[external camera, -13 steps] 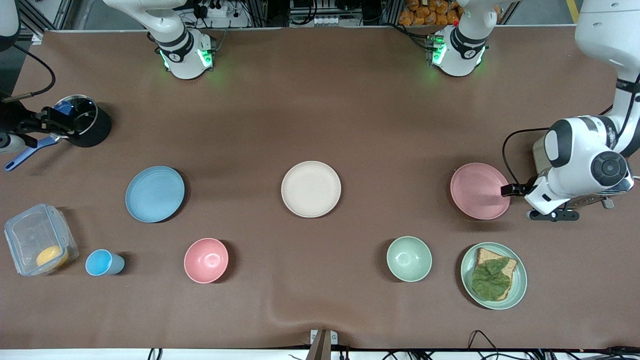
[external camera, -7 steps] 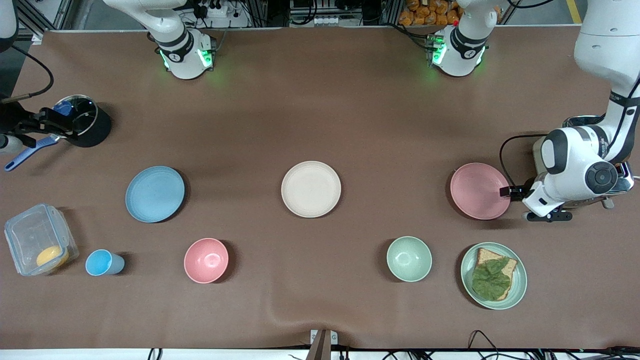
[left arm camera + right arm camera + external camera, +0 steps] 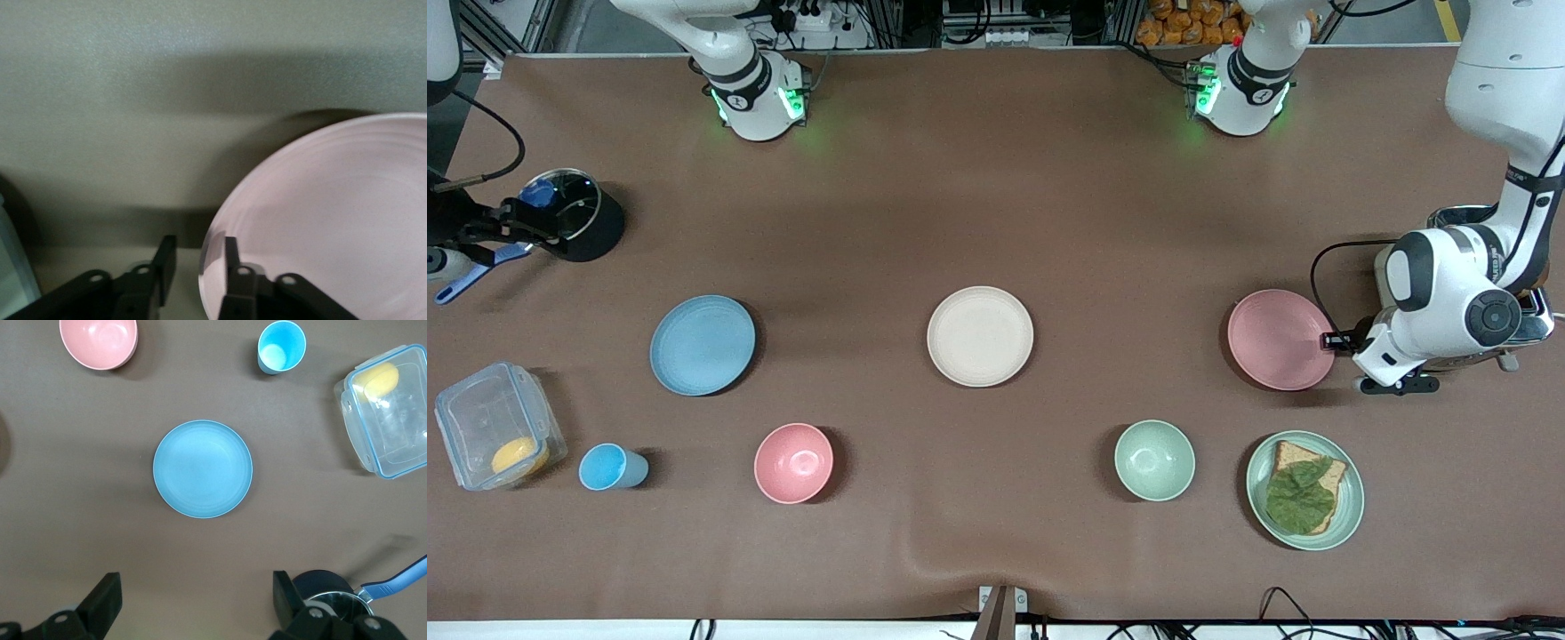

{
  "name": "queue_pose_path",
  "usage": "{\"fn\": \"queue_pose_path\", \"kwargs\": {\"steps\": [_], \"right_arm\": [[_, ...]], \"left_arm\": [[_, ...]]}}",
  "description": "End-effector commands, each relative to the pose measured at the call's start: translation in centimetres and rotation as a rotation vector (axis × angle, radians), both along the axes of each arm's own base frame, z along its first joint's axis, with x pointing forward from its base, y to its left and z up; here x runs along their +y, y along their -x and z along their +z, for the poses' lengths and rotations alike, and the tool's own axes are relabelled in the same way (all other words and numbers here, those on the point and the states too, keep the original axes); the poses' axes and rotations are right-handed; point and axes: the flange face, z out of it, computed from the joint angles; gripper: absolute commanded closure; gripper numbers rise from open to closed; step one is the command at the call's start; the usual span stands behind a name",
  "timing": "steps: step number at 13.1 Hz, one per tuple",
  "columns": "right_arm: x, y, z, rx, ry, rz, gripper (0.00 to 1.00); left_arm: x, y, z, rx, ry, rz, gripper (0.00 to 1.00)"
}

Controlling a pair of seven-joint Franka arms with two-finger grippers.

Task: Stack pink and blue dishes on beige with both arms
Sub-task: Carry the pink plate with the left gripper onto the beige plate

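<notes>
The pink plate (image 3: 1279, 340) lies flat toward the left arm's end of the table. My left gripper (image 3: 1333, 340) is low at its rim and open. In the left wrist view the left gripper (image 3: 198, 257) straddles the rim of the pink plate (image 3: 333, 213), one finger over the plate and one outside it. The beige plate (image 3: 980, 336) sits mid-table with nothing on it. The blue plate (image 3: 703, 345) lies toward the right arm's end. My right gripper (image 3: 503, 229) hangs high by the black pot. In its wrist view the right gripper (image 3: 195, 587) is wide open and holds nothing, with the blue plate (image 3: 203, 469) below.
A black pot with a glass lid (image 3: 576, 215) and a blue handle sits beside the right gripper. Nearer the front camera are a clear box (image 3: 498, 436), a blue cup (image 3: 609, 468), a pink bowl (image 3: 793, 462), a green bowl (image 3: 1154, 460) and a green plate with bread (image 3: 1304, 490).
The left arm's wrist has shifted a little toward the pink plate and settled at its rim. The right gripper has barely moved. No plate has moved.
</notes>
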Motion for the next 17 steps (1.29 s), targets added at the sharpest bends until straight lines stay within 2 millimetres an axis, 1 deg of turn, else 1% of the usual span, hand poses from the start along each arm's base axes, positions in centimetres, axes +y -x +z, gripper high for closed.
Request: {"fn": "queue_pose_path", "kwargs": {"steps": [1, 2, 4, 5, 7, 8, 9, 10, 12, 13, 14, 16, 17], "right_arm": [[0.3, -0.1, 0.6, 0.0, -0.003, 0.008, 0.0], [0.3, 0.0, 0.6, -0.002, -0.003, 0.008, 0.0], [0.6, -0.1, 0.6, -0.002, -0.003, 0.013, 0.0], [0.6, -0.1, 0.6, -0.002, -0.003, 0.013, 0.0], [0.5, -0.1, 0.6, -0.002, -0.003, 0.014, 0.0], [0.5, -0.1, 0.6, -0.002, -0.003, 0.014, 0.0], [0.6, 0.0, 0.8, -0.005, -0.003, 0.016, 0.0], [0.6, 0.0, 0.9, -0.006, -0.003, 0.016, 0.0], [0.5, 0.0, 0.8, -0.003, -0.004, 0.018, 0.0], [0.5, 0.1, 0.8, 0.003, -0.004, 0.016, 0.0], [0.4, 0.1, 0.7, 0.006, -0.005, 0.015, 0.0], [0.6, 0.2, 0.8, 0.009, -0.005, 0.018, 0.0], [0.6, 0.1, 0.7, 0.006, -0.005, 0.018, 0.0]], "left_arm": [[-0.6, -0.3, -0.2, -0.005, 0.025, -0.008, 0.7], [-0.8, -0.3, -0.2, -0.005, 0.027, -0.009, 0.78], [-1.0, -0.4, -0.2, -0.007, 0.03, -0.012, 1.0], [-1.1, -0.4, 0.0, -0.011, 0.032, -0.012, 1.0], [-2.7, -0.8, 1.0, -0.021, 0.063, -0.011, 1.0], [-3.8, -1.0, 2.3, -0.027, 0.078, -0.018, 1.0], [-5.4, -1.3, 3.6, -0.019, 0.1, -0.029, 1.0], [-7.1, -2.1, 5.5, -0.021, 0.133, -0.033, 1.0], [-12.2, -4.0, 8.9, -0.031, 0.203, -0.066, 1.0], [-14.9, -4.6, 10.3, -0.049, 0.224, -0.079, 1.0], [-18.1, -4.9, 11.2, -0.057, 0.243, -0.071, 1.0], [-25.4, -4.5, 12.3, -0.05, 0.256, -0.019, 1.0], [-29.7, -3.7, 12.6, -0.039, 0.247, 0.004, 1.0]]}}
